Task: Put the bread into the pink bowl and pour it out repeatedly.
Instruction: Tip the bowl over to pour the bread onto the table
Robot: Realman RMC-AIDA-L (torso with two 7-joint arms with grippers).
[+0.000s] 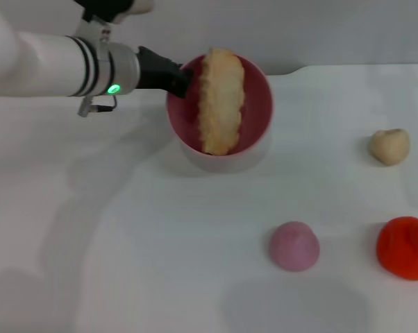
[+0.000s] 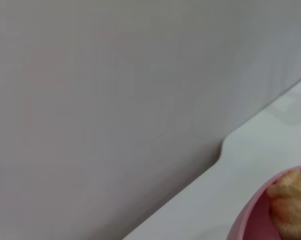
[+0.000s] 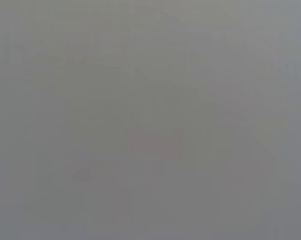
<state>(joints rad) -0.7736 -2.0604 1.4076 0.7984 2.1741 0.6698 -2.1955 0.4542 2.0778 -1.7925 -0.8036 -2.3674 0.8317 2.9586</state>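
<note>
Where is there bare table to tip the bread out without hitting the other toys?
The left pincer grips the rim of the glossy pink plastic bowl, tilted, with the ridged tan bread loaf inside. The white table is bare on the robot's left and in front of the bowl. It is crowded to the right: beige lump, pink dome, red-orange lump.

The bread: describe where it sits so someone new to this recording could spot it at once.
Above the white table, find the pink bowl at the far side, tilted toward the camera, with the left hand at its left rim. The bread lies inside, spanning the bowl. It is long and ridged, unlike the small round lumps to the right.
</note>
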